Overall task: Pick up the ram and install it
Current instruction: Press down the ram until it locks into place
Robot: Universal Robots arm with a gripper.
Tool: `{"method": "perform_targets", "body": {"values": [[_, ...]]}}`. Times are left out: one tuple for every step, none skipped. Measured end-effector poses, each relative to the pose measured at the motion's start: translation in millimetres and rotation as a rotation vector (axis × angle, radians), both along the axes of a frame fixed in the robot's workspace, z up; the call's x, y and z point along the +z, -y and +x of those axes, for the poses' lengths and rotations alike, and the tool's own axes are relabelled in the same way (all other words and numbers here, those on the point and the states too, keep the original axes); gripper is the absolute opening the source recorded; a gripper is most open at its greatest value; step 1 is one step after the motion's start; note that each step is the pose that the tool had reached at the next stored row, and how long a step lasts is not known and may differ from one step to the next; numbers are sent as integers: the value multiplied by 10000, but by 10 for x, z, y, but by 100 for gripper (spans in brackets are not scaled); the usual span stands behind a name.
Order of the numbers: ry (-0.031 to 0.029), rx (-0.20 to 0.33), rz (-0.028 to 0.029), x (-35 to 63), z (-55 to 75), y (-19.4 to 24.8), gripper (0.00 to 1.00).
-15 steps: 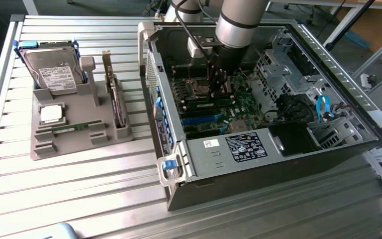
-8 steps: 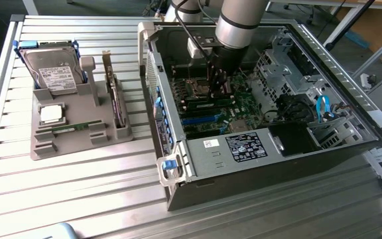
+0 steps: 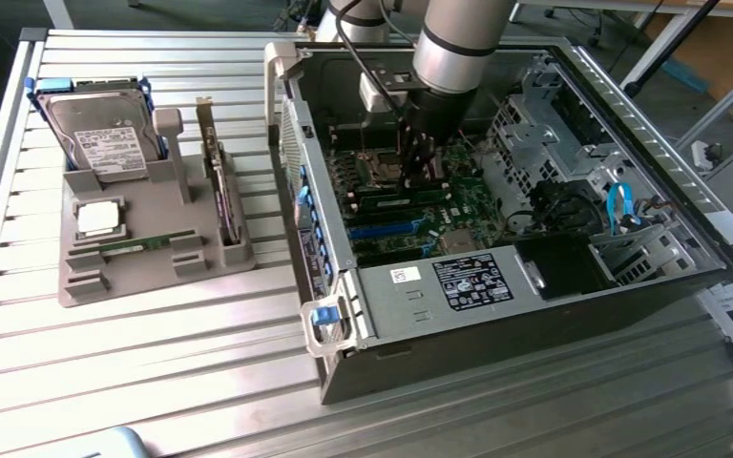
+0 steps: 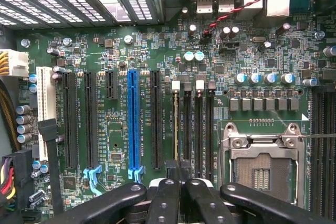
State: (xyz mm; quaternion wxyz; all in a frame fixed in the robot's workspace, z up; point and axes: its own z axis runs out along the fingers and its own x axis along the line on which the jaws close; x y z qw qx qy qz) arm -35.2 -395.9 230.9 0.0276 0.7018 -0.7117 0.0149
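- Presently, exterior view: the table (image 3: 150, 382) carries a grey tray (image 3: 150, 281) near its edge at the exterior view's left, and an open computer case (image 3: 469, 315) toward the opposite edge.
- I note on the tray a hard drive (image 3: 110, 134), an upright expansion card (image 3: 220, 186), a square processor chip (image 3: 96, 218) and a short green strip (image 3: 137, 246) lying flat.
- My arm reaches down into the case; the gripper (image 3: 420, 174) sits low over the motherboard (image 3: 469, 215).
- Item of the task, the ram (image 3: 399, 198): a green stick inside the case, directly under the gripper.
- Wrist view: the ram (image 4: 176, 124) appears edge-on, standing in the memory slot nearest the blue slot (image 4: 133, 124), with the processor socket (image 4: 262, 163) beyond the other memory slots.
- Gripper (image 4: 178, 174): fingers brought together, tips at the near end of the ram's edge. They do not pinch it.
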Motion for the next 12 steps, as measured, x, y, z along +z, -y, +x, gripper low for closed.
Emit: {"method": "perform_targets", "body": {"values": [[-1, 0, -1, -3, 0, 1, 11], [0, 0, -1, -4, 0, 1, 11], [0, 0, 1, -4, 0, 0, 11], [1, 0, 3, -6, 0, 0, 11], [1, 0, 3, -7, 0, 0, 11], [1, 0, 3, -11, 0, 0, 11], [1, 0, 1, -16, 0, 0, 11], [1, 1, 0, -19, 0, 1, 11], [1, 0, 0, -20, 0, 1, 11], [2, 0, 3, -22, 0, 0, 11], [3, 0, 5, -23, 0, 0, 11], [4, 0, 5, -23, 0, 0, 11]]}}
